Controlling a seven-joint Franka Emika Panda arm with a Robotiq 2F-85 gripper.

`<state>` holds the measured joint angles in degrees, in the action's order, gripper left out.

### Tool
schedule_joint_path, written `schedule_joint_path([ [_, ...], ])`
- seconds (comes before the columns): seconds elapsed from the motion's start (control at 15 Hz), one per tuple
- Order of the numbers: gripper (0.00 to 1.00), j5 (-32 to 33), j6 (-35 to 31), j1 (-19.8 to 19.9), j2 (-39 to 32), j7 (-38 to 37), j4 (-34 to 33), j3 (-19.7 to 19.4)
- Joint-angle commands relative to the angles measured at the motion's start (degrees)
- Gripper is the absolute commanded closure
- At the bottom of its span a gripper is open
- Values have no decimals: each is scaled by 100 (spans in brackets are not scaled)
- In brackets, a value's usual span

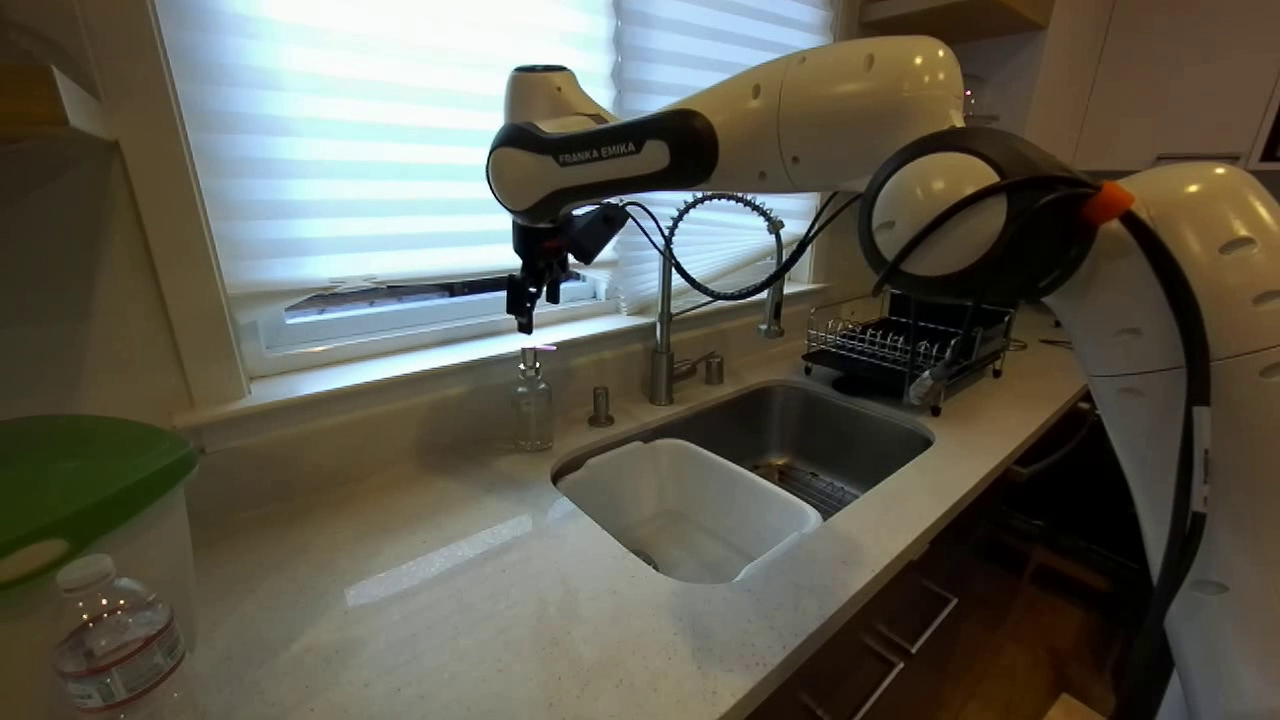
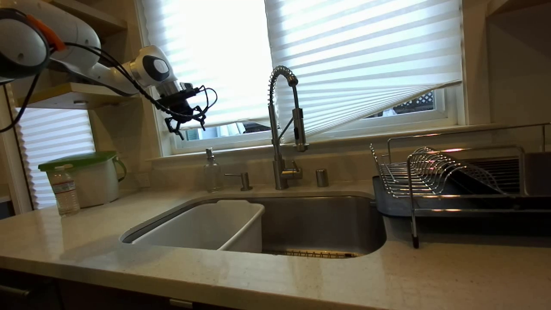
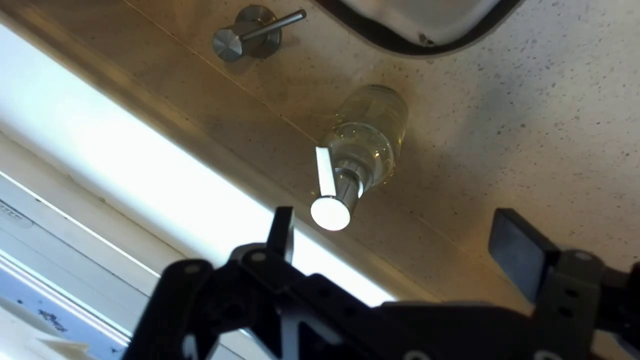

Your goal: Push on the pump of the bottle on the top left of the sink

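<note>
In an exterior view, at six o'clock from the wide-spread tool [image 1: 539, 314], the pump [image 1: 530, 361] calls for narrowing, then vertical pressing.

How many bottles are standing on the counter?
2. A clear pump bottle stands at the back of the sink, and a plastic water bottle is by the green-lidded container. Others could be hidden behind things.

Bottle [image 2: 212, 177]: slim, see-through, standing upright just beside sink [image 2: 323, 215], near its back left corner. Pump [image 3: 330, 214] sits on top, pretty shiny: silvery, flat round head, stubby nozzle. Sink's steel, with nicely rounded corners.
</note>
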<state>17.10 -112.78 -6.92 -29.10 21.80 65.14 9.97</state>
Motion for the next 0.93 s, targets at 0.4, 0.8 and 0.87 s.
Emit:
schedule_joint_path([
  [0.4, 0, -61, 134, 20, -569, 459, -722, 75],
  [0.8, 0, -148, 210, 75, -1020, 926, -1246, 127],
  [0.87, 0, -150, 224, 83, -1112, 967, -1353, 122],
])
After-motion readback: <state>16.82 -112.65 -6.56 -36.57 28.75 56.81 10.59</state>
